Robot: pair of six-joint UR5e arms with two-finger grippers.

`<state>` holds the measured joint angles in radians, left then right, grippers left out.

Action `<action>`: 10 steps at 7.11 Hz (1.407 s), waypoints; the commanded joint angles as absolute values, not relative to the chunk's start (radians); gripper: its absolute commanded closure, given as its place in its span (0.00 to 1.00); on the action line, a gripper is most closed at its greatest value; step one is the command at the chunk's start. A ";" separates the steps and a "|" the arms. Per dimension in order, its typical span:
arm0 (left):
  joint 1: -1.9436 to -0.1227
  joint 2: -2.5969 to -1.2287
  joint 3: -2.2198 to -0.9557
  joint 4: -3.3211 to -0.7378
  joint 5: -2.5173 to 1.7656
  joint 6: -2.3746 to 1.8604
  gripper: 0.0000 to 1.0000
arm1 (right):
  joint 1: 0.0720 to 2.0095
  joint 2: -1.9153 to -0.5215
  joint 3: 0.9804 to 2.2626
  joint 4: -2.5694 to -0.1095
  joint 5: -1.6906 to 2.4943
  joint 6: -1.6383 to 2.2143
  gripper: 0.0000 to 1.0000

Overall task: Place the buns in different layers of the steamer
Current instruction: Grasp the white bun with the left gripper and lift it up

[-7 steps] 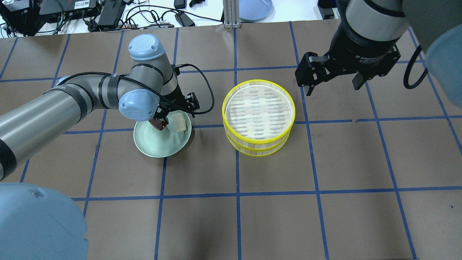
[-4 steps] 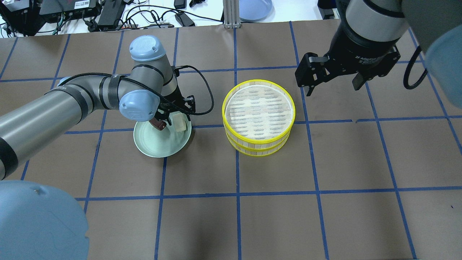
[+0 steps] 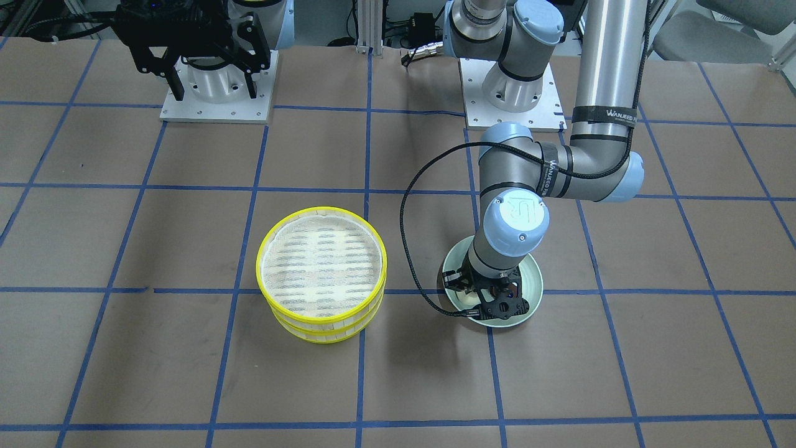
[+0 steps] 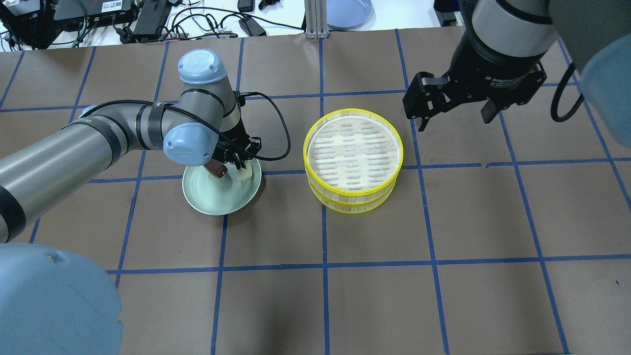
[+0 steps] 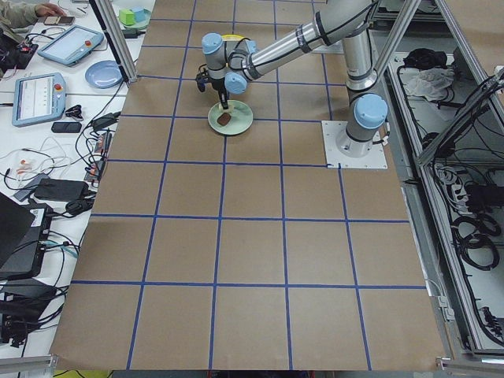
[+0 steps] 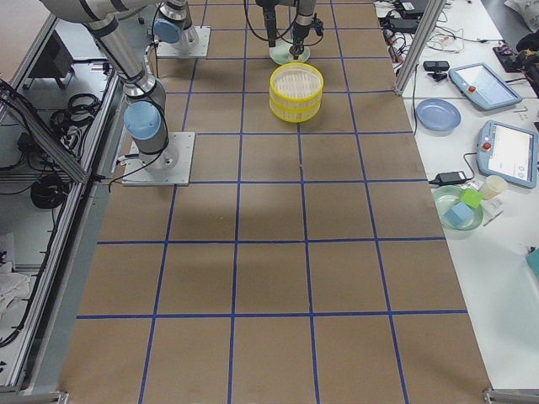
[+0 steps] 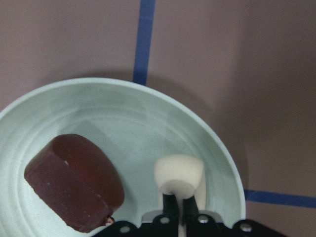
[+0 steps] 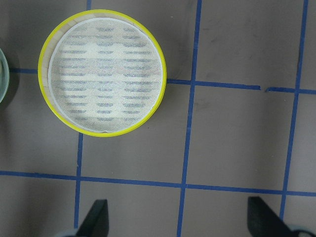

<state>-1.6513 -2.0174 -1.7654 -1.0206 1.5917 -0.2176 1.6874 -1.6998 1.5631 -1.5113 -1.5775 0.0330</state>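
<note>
Sitting mid-tabletop (image 4: 443, 222), the two-tier steamer (image 4: 353, 153) stands near the pale green plate (image 4: 212, 199). The right gripper (image 8: 180, 217) hovers, fingers spread; the left gripper's (image 7: 180, 203) fingers seemingly pinch the cream bun (image 7: 179, 173) on the plate, brown bun (image 7: 74, 180) beside it.

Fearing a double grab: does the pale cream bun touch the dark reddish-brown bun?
Apart: left wrist view shows bare pale green plate between pale cream bun and dark reddish-brown bun.
</note>
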 commanded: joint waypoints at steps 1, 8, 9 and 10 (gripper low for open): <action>-1.634 -1.993 -1.750 -1.014 1.592 -0.101 0.99 | 1.686 -1.697 1.563 -1.514 -1.577 0.034 0.00; -1.630 -1.894 -1.621 -1.045 1.591 -0.061 0.94 | 1.684 -1.692 1.563 -1.520 -1.577 0.031 0.00; -1.641 -1.896 -1.623 -1.045 1.589 -0.090 0.95 | 1.684 -1.692 1.563 -1.519 -1.577 0.031 0.00; -1.678 -1.898 -1.623 -1.036 1.589 -0.124 0.98 | 1.686 -1.693 1.563 -1.519 -1.577 0.032 0.00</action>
